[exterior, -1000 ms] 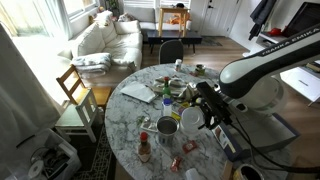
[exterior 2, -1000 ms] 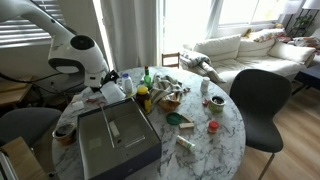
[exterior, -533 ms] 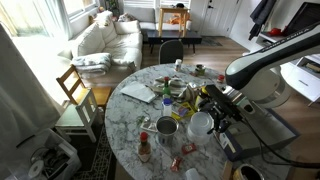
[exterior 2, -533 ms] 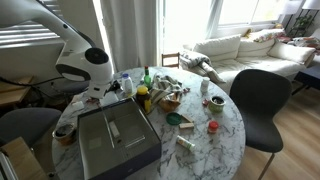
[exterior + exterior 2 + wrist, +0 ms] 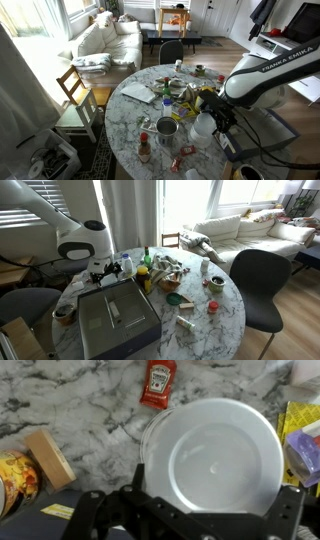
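My gripper (image 5: 215,498) points straight down over a white round cup (image 5: 215,455) that stands on the marble table (image 5: 80,400). The jaws are open wide, one dark finger at each side of the cup's rim, and I see no contact with it. The cup looks empty from above. In an exterior view the gripper (image 5: 214,120) hangs at the near right part of the table beside the white cup (image 5: 203,125). In an exterior view the gripper (image 5: 104,268) is at the table's far left edge; the cup is hard to make out there.
A ketchup packet (image 5: 158,382) lies beyond the cup, a small brown box (image 5: 48,458) to its left, coloured wrappers (image 5: 302,450) to its right. A metal bowl (image 5: 167,126), bottles and packets crowd the table. A grey case (image 5: 115,320) sits near the edge. Chairs (image 5: 172,50) (image 5: 258,280) surround it.
The arm has swung toward the near right side of the table and lowered, bringing the gripper over the white cup. The jaws stayed open.
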Robot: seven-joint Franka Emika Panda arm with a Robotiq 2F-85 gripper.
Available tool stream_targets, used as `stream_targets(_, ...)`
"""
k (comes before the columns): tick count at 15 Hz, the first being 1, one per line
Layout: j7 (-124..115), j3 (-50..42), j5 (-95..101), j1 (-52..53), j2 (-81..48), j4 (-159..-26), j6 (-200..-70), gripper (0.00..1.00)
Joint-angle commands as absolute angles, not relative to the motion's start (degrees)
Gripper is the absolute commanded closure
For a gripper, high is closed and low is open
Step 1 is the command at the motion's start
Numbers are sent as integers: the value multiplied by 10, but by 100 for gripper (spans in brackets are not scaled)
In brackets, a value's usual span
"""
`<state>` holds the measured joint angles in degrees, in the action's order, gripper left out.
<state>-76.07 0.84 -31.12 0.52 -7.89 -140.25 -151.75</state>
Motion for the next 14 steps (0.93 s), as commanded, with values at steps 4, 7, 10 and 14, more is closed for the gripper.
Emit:
stream_targets(4, -988, -116, -18, 114, -94, -1398, -1489, 0)
stream_targets(7, -1053, -88, 80, 81, -85, -1389, -1444, 0)
stream_targets(10, -1080, -78, 125, 74, -82, -1382, -1407, 0)
stream_targets(14, -1085, -62, 128, 69, -67, -1375, -1410, 0)
